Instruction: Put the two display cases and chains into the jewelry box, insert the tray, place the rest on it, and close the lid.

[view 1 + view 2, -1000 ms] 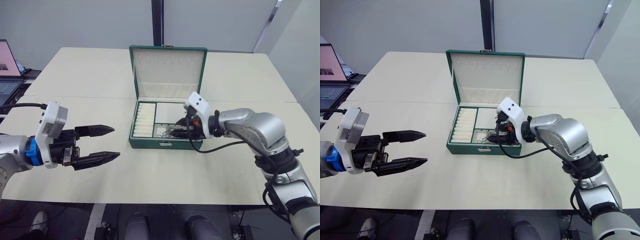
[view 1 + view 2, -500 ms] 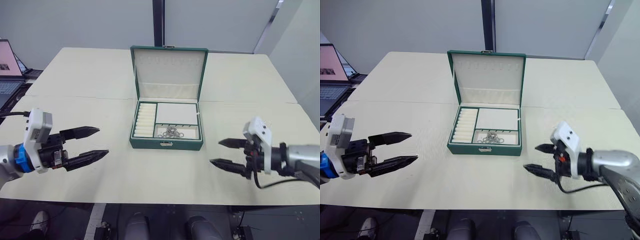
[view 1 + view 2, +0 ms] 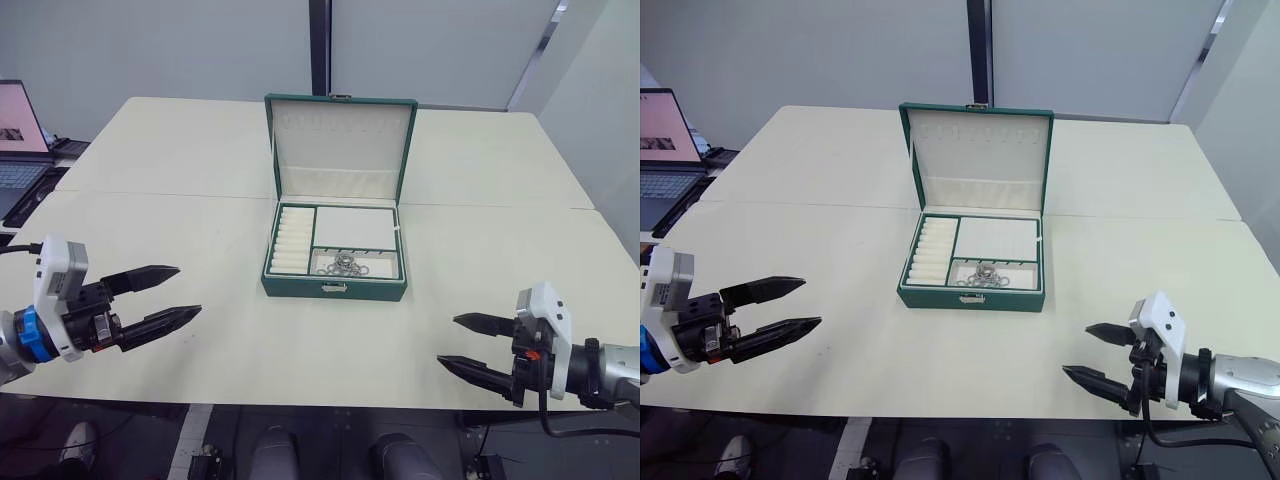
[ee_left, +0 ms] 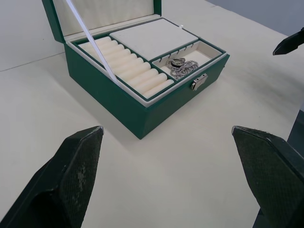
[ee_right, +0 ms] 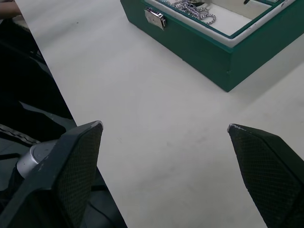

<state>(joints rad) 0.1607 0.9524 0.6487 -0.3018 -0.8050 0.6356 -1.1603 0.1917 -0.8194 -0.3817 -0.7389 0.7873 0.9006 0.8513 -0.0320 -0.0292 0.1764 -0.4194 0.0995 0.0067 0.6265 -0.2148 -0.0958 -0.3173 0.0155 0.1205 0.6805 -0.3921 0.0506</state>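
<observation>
Chains [image 3: 343, 265] lie in the open jewelry box's [image 3: 335, 288] tray [image 3: 354, 228]; both claws gape, empty.

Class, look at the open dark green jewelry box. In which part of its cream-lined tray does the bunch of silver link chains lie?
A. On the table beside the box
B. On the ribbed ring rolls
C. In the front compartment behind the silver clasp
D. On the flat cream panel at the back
C: the bunch of silver link chains lies in the front compartment of the tray, just behind the small silver clasp of the open dark green jewelry box.
</observation>
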